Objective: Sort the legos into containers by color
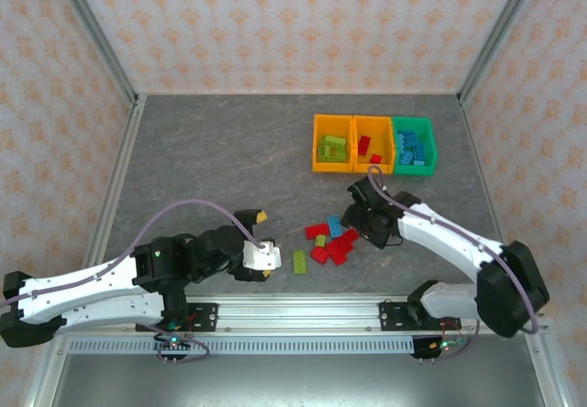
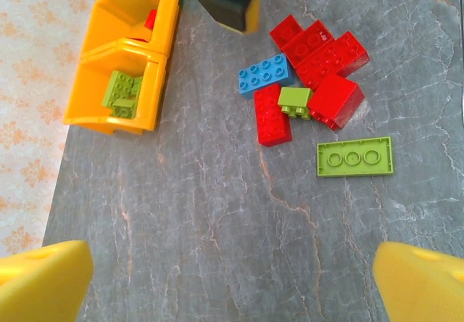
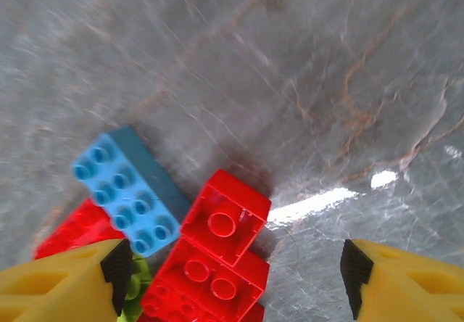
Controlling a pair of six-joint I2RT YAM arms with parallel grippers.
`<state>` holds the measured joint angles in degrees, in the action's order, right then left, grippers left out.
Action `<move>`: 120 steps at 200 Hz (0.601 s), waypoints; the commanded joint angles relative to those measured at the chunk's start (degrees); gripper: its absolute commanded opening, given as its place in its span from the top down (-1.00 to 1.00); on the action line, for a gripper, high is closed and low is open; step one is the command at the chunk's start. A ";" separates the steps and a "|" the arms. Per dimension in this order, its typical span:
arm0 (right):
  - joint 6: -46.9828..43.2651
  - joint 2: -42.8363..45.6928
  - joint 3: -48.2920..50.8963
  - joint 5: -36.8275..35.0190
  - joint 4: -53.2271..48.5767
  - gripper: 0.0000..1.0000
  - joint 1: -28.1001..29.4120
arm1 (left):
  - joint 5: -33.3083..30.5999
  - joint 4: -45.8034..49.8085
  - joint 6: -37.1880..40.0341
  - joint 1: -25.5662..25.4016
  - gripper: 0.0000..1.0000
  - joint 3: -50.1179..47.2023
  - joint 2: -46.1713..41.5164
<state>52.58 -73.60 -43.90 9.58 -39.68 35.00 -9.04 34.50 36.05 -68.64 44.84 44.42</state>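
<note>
Right gripper [image 3: 233, 277], spread and empty, hangs over the bricks [image 1: 332, 240] near the table [image 1: 211, 150]'s front edge and should, I judge, close squarely on one red brick [image 3: 225, 219], avoiding the blue brick [image 3: 127, 191].

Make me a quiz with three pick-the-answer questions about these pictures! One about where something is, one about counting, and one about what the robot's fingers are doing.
1. Where in the row of three bins is the green plastic bin?
A) left end B) middle C) right end
2. How many blue studded plastic bricks lie loose on the grey stone-look table?
A) one B) three C) five
3. How are the left arm's yellow fingers?
A) squeezed shut B) holding a brick C) wide open, empty

1 C: in the top view it ends the row on the right.
2 A: the left wrist view shows just one on the table.
3 C: they stand far apart with nothing between them.
</note>
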 commanded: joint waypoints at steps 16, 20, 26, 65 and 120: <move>6.21 -4.77 -2.11 -0.92 -0.16 -0.54 0.72 | -1.76 -0.66 0.73 -0.18 -1.00 -0.42 -0.39; 6.62 -5.24 -2.05 -1.33 0.02 -0.54 0.68 | -1.88 -0.58 0.76 -0.17 -1.00 -0.31 -0.23; 7.19 -5.82 -1.77 -1.83 0.60 -0.54 0.68 | -2.03 -0.42 0.91 -0.18 -1.00 -0.21 0.00; 8.77 -9.22 -0.01 -0.74 6.25 -0.49 0.68 | -2.83 0.05 1.15 -0.18 -1.00 -0.29 0.23; 10.17 -11.24 2.17 -1.44 8.51 0.04 0.68 | -2.83 0.11 1.19 -0.17 -1.00 -0.33 0.22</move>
<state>61.14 -84.05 -43.83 10.31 -31.59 35.51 -10.41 34.50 36.12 -68.64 44.84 44.66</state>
